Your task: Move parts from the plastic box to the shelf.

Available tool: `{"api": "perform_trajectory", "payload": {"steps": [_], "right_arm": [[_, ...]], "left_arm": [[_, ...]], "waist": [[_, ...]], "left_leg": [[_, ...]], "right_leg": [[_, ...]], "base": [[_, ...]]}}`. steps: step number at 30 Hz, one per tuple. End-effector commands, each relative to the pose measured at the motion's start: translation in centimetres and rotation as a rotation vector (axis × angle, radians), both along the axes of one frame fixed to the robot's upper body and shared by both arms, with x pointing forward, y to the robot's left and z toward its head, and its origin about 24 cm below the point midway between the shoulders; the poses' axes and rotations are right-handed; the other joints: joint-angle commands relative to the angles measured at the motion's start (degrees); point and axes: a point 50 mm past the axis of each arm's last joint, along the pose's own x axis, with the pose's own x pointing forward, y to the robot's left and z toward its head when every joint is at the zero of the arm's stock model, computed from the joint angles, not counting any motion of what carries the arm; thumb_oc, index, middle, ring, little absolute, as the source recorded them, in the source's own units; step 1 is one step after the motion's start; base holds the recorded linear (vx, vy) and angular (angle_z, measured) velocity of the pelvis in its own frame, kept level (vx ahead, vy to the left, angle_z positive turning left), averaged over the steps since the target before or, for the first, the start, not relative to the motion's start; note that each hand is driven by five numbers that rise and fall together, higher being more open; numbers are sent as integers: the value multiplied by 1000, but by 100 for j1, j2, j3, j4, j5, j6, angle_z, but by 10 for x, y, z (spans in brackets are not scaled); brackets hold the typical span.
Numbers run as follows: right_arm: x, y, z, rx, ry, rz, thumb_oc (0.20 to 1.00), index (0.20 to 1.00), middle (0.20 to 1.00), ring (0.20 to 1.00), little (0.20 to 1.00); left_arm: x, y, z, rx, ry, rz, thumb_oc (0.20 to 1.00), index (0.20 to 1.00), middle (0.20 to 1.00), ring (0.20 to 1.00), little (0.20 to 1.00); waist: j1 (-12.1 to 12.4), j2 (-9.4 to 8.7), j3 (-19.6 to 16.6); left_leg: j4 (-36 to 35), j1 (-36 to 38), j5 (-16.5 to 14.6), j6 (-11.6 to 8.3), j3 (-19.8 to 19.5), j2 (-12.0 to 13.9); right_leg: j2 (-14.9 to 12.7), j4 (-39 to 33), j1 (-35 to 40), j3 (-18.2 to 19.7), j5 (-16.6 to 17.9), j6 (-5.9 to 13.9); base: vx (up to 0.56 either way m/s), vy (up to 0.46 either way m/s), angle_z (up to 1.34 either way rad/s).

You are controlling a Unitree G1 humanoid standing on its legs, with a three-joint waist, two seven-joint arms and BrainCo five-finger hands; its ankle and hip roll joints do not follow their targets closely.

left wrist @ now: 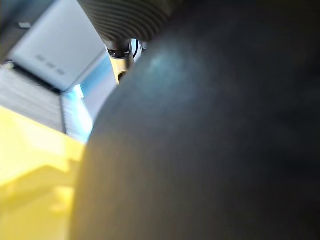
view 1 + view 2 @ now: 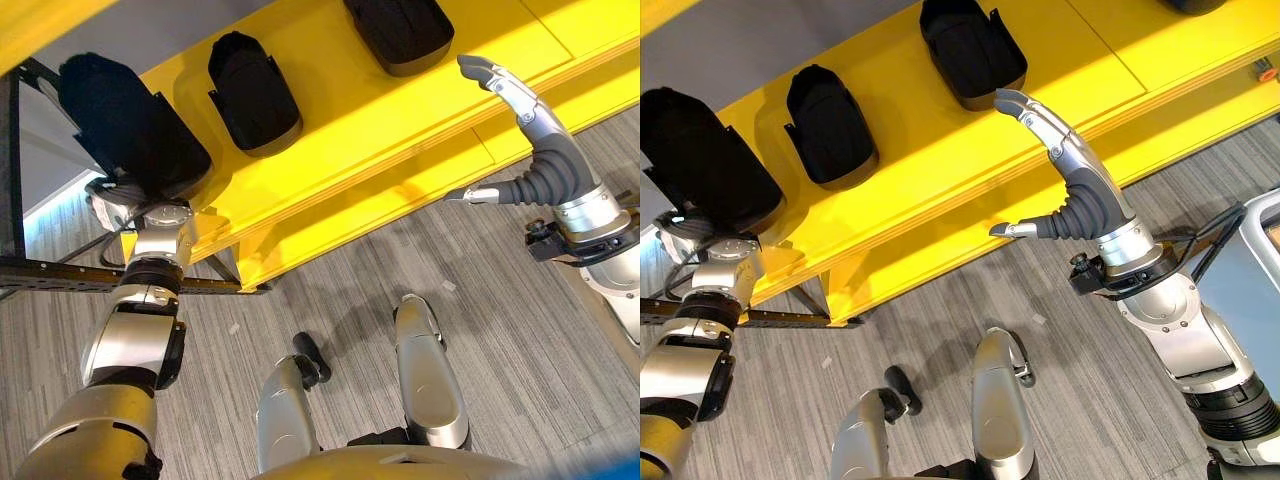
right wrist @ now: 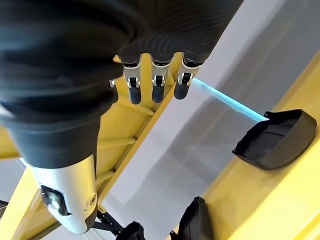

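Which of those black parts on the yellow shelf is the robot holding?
The leftmost black part, at the shelf's end: the left arm reaches up under it. The middle part and right part lie untouched; the right hand is open, empty.

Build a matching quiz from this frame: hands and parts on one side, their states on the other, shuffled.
Things:
1. left hand
2. right hand
3. middle black part
4. yellow shelf

States:
A. carries the black parts
B. lies free on the shelf, no hand on it
C. fingers straight, holding nothing
D. under the leftmost black part, fingers hidden

Pairs: 1-D, 2-C, 3-B, 4-A
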Motion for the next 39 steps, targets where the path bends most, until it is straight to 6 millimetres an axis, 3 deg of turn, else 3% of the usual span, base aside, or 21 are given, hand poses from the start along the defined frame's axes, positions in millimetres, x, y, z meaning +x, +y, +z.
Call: {"api": "perform_trajectory", "payload": {"steps": [1,2,10,17,33,39], "right_arm": [[-6,6,17,107,-103,49,1000,1000,1000,1000,1000],[-6,5,18,109,-106,45,1000,1000,1000,1000,1000],[-3,9,23,143,-140,49,1000,1000,1000,1000,1000],[-3,8,28,160,-174,44,1000,1000,1000,1000,1000],[0,0,33,184,-222,-18,1000,1000,1000,1000,1000],[0,-3,34,187,-225,-29,1000,1000,1000,1000,1000]], "left_arm": [[-11,29,43,191,-25,95,200,200,200,200,200],[-12,32,49,219,-4,99,200,200,200,200,200],[-14,41,79,351,66,105,200,200,200,200,200],[-16,47,95,353,68,132,200,200,200,200,200],[-26,61,104,446,157,165,200,200,200,200,200],[-22,55,115,548,192,155,200,200,200,200,200]], "waist": [[-50,-307,12],[-37,-313,9],[76,-436,215],[154,-531,352],[356,-571,366],[335,-572,366]], "left_leg": [[416,-116,-514,355,-125,91],[457,-86,-658,310,-148,66],[660,-278,-787,374,74,222],[926,-469,-967,444,216,323],[921,-750,-1053,486,127,199],[906,-764,-1074,490,140,170]], "right_leg": [[-64,-514,128,-315,534,-303],[-104,-595,191,-312,481,-248],[-216,-1214,187,-389,998,11],[-296,-1555,100,-418,1319,158],[-298,-1777,-131,-518,1550,115],[-286,-1790,-177,-516,1567,115]], "base": [[-23,84,-11],[-8,82,-5],[-8,63,-12],[-23,60,-12],[-21,1,2],[-1,2,1]]}}
